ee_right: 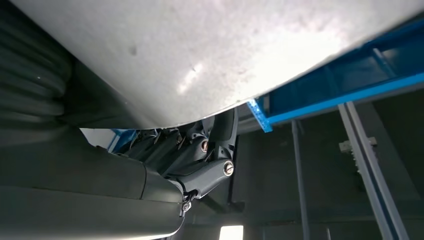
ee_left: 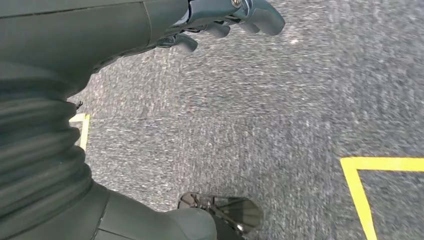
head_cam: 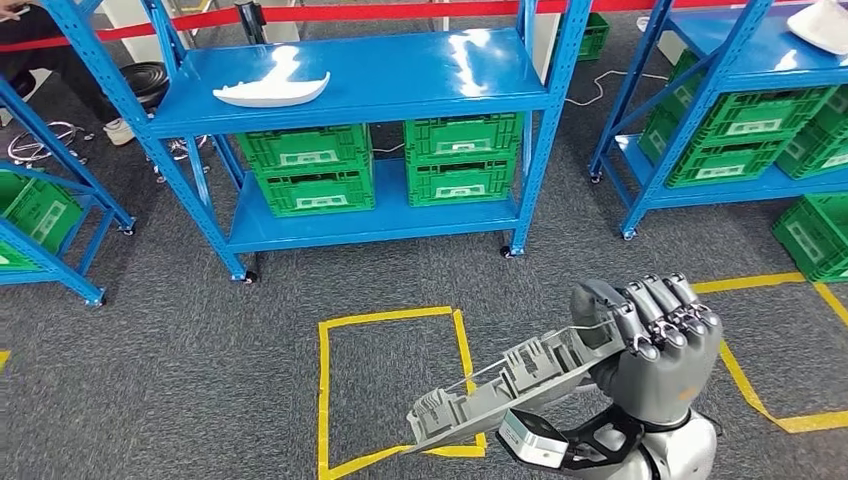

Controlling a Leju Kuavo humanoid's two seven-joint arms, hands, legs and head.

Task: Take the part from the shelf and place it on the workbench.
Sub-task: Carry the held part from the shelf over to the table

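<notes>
My right hand (head_cam: 655, 345) grips one end of a long grey ribbed part (head_cam: 510, 385) low in the head view, above the carpet. The part slants down toward the yellow tape square (head_cam: 395, 385). In the right wrist view the part's pale underside (ee_right: 210, 55) lies over my dark fingers (ee_right: 200, 160). My left hand (ee_left: 220, 20) hangs over the grey carpet with its fingers loosely apart and nothing in it. A white curved part (head_cam: 272, 90) lies on the top board of the blue shelf (head_cam: 360, 75) ahead of me.
Green crates (head_cam: 385, 165) fill the shelf's lower level. More blue racks with green crates stand at the left (head_cam: 45, 215) and right (head_cam: 740, 140); the right one carries another white part (head_cam: 820, 25). A red barrier band (head_cam: 400, 12) runs behind. Yellow tape lines (head_cam: 760, 400) mark the carpet.
</notes>
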